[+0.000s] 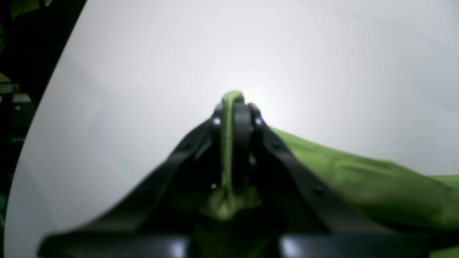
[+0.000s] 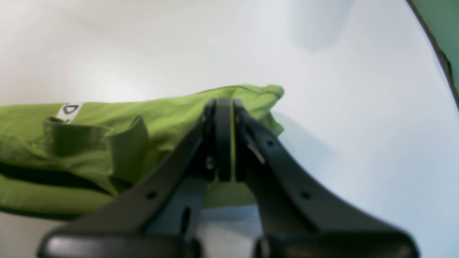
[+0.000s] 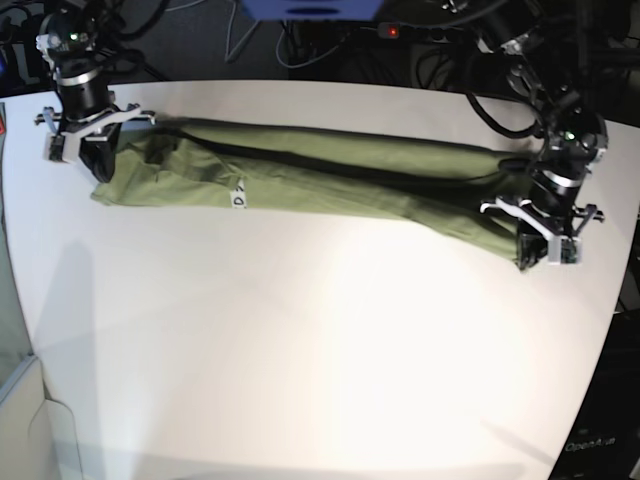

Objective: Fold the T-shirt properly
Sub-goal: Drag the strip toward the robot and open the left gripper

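The olive-green T-shirt (image 3: 330, 175) lies stretched into a long narrow band across the far half of the white table (image 3: 300, 340). Its small white tag (image 3: 239, 197) shows near the left end and also in the right wrist view (image 2: 69, 110). My left gripper (image 3: 524, 262), at the band's right end in the base view, is shut on a pinch of green cloth (image 1: 229, 118). At the left end, my right gripper (image 3: 100, 172) is shut on the T-shirt's edge (image 2: 251, 96), with fabric bunched to its left.
The table's rounded edge (image 1: 43, 107) runs close to the left gripper, with dark floor and clutter beyond. Cables and equipment (image 3: 420, 30) lie behind the far edge. Bare white tabletop spreads in front of the garment.
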Available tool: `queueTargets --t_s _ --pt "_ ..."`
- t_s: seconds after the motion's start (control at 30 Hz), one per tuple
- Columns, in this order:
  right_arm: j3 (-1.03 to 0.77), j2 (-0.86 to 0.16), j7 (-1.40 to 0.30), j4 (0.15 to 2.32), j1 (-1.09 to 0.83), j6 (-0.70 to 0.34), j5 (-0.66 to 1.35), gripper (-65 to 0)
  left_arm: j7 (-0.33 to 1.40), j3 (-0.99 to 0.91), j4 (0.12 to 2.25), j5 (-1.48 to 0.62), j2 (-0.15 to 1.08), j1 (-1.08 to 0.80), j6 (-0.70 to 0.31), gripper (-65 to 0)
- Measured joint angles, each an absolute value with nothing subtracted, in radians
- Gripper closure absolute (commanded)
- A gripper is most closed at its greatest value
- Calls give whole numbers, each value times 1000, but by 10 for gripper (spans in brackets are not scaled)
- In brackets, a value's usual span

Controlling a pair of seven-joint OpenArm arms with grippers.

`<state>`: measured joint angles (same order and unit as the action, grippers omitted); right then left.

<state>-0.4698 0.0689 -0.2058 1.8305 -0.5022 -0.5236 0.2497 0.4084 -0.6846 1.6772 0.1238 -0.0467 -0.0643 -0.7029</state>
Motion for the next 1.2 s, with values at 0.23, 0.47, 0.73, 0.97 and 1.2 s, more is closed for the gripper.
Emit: queueTargets --t_s 0.23,0.47,0.73,0.97,1.2 --pt "-470 69 -206 1831 -502 -524 250 -9 408 -713 1682 120 -33 -138 -702 -16" --pt "-471 69 -203 1827 -484 -524 250 -9 409 -710 1682 120 -20 -223 -703 -16" --pt "-471 69 -202 1812 -482 -524 249 -9 403 -705 1682 117 -20 -277 -703 -16" --pt "-471 69 -201 1812 -479 -524 250 -9 401 -705 1677 120 -20 -303 -702 -22" --pt "-471 69 -202 1811 -463 -524 250 -9 408 -709 1677 206 -22 -313 -702 -277"
